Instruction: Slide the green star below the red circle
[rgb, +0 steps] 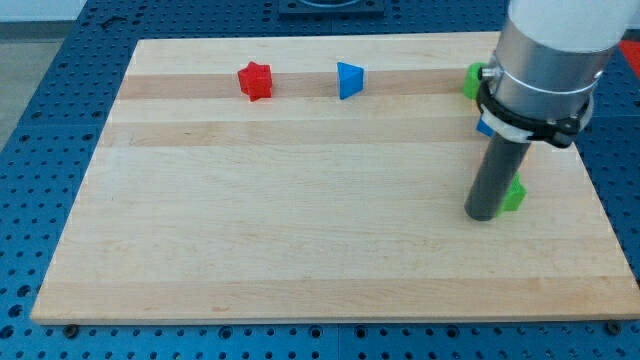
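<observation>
Resting my tip (484, 214) on the counter (300, 240), touching a green block (515, 196) on its right; no jaws showing. Red star (255, 80) sitting far left.

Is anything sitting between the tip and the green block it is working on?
Nothing visible. My tip sits right against a green block, on its left in the view. Its shape is hidden, and no red circle shows.

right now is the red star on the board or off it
On the board. The red star sits on the wooden board near the view's top, left of the blue block, well inside the edge.
</observation>
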